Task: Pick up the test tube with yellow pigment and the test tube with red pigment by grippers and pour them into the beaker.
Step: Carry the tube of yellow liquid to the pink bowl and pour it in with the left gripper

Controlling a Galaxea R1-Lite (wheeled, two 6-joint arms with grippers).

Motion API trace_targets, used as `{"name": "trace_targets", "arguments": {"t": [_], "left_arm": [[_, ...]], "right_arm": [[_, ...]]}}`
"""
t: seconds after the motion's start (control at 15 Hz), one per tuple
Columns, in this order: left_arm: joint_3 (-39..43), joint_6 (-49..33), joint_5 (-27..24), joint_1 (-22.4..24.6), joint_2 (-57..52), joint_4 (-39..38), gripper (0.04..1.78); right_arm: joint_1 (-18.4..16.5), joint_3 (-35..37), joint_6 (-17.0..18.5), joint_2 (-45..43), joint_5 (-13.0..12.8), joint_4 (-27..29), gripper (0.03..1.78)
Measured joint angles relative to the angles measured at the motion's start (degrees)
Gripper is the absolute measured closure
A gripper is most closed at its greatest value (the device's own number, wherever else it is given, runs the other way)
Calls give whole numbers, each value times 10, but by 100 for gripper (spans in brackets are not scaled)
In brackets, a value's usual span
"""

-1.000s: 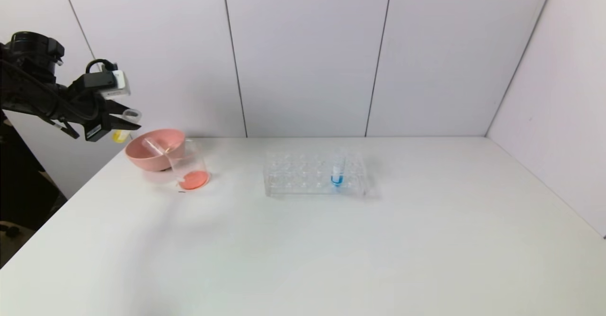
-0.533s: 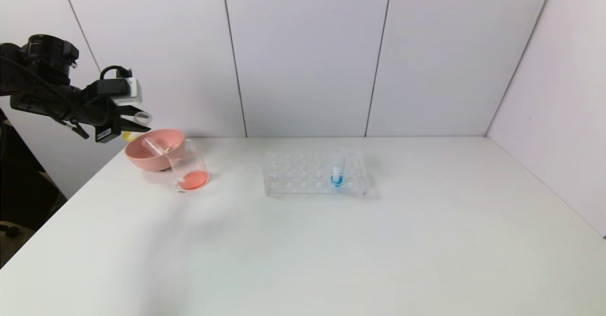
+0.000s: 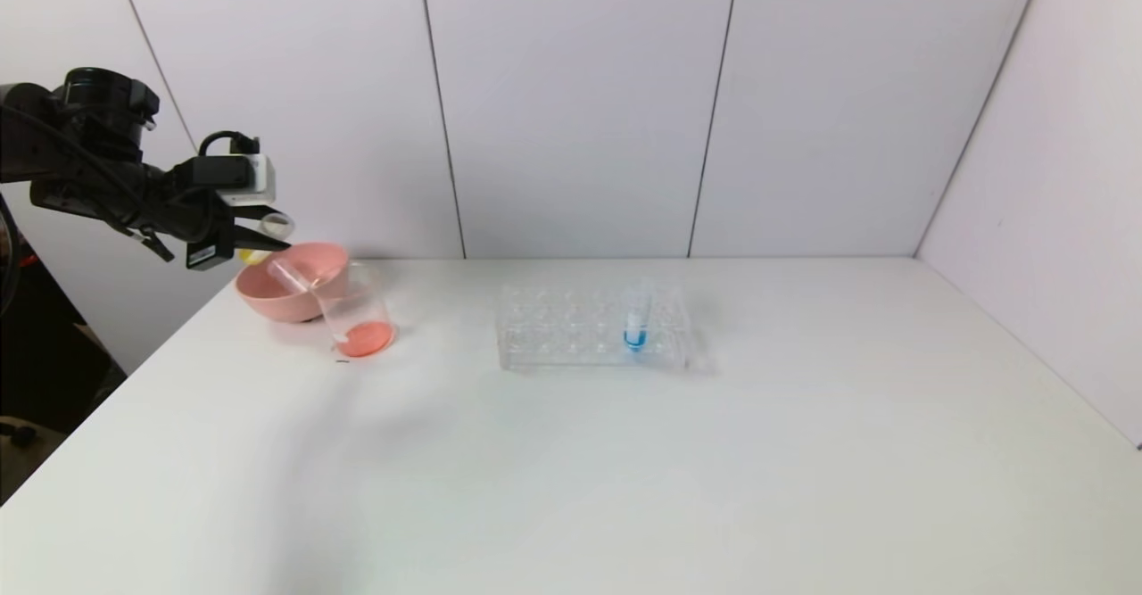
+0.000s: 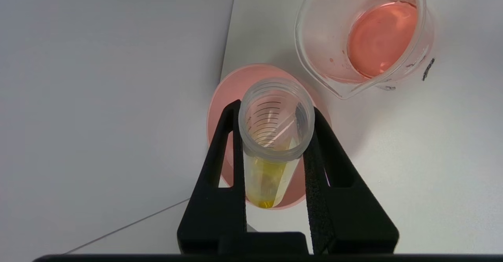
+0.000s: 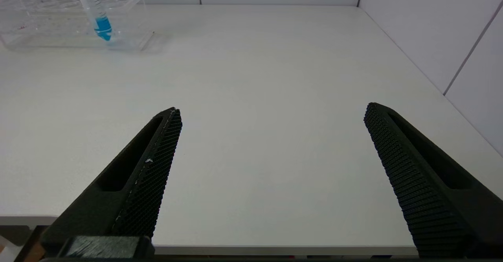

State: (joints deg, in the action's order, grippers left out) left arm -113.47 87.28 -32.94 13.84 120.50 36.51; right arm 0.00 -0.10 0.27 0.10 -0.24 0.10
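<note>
My left gripper (image 3: 266,238) is shut on the test tube with yellow pigment (image 3: 268,231), holding it just above the left rim of a pink bowl (image 3: 314,301). In the left wrist view the tube (image 4: 271,163) sits between the two fingers (image 4: 226,136), open mouth towards the camera and yellow liquid at its low end. The beaker (image 3: 361,314) stands right of the bowl and holds red-orange liquid (image 4: 381,38). No tube with red pigment shows. A clear empty tube (image 3: 287,274) leans in the bowl. My right gripper (image 5: 271,110) is open and empty over the table's near edge.
A clear tube rack (image 3: 571,332) stands mid-table with a blue-bottomed tube (image 3: 635,326) in it; both show in the right wrist view, the rack (image 5: 47,22) and the tube (image 5: 100,18). The wall is close behind the bowl. The table's left edge runs under my left arm.
My left gripper has carried the yellow tube a little to the right, by the pink bowl's left rim. Nothing else moved.
</note>
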Motion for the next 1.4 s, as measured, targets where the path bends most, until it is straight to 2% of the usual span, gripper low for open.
{"name": "trace_targets", "arguments": {"t": [0.73,1.4], "left_arm": [[3,43,3,-22,0,0,138],[3,64,42,-24,2,0,138]], "right_arm": [[0,0,0,0,0,0,11],[0,0,0,0,0,0,11]]}}
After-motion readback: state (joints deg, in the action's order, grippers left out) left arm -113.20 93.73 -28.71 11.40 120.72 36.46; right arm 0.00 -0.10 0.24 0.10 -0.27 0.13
